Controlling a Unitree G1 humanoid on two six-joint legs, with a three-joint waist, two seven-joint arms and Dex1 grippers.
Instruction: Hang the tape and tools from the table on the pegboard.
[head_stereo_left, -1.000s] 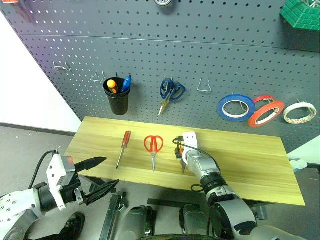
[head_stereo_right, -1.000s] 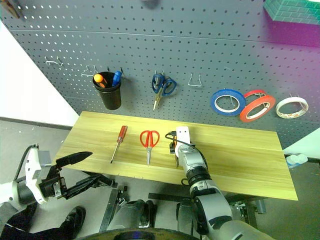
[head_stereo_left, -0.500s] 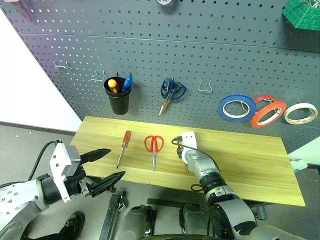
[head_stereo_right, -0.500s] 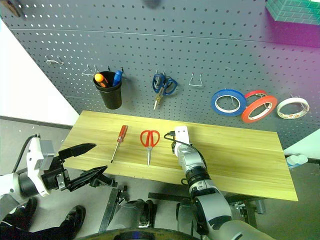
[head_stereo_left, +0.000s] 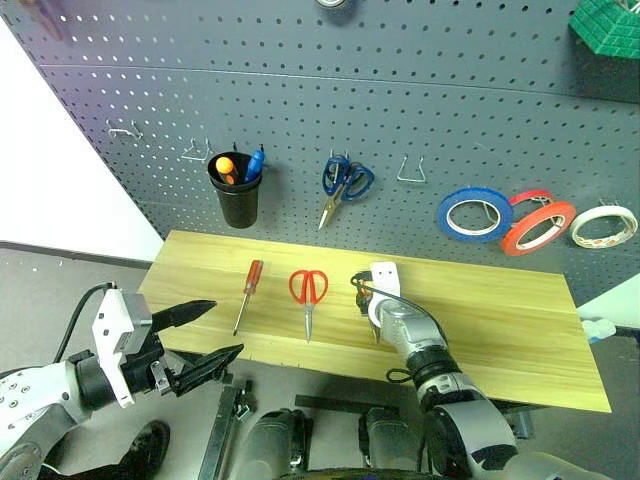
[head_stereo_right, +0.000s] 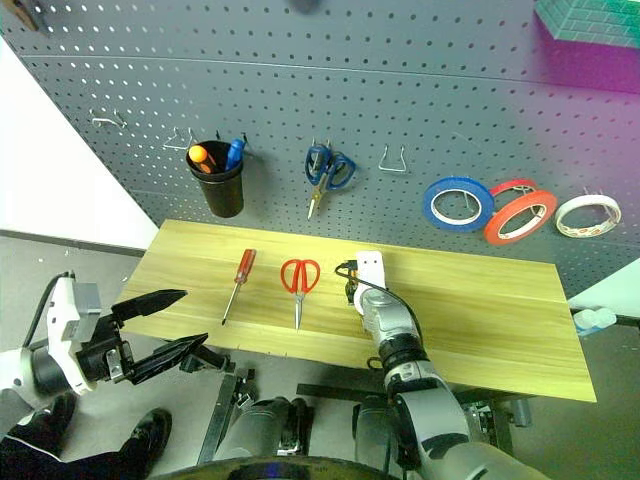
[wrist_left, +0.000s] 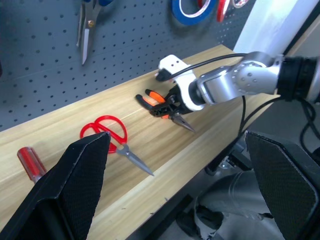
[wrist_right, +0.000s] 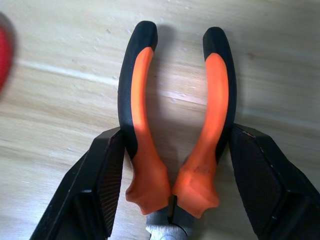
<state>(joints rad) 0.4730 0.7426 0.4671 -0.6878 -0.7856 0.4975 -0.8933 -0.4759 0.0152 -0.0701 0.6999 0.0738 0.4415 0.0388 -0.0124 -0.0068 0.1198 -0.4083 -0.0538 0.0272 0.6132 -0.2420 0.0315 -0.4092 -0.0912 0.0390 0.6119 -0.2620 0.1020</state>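
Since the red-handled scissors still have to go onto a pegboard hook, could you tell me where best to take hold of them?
Probably at the narrow neck just below the handle loops of the red-handled scissors, coming from above. They lie flat on the table, loops toward the pegboard and blades toward the near edge, so gripper fingers could straddle the neck from either side, leaving the loops free for a hook.
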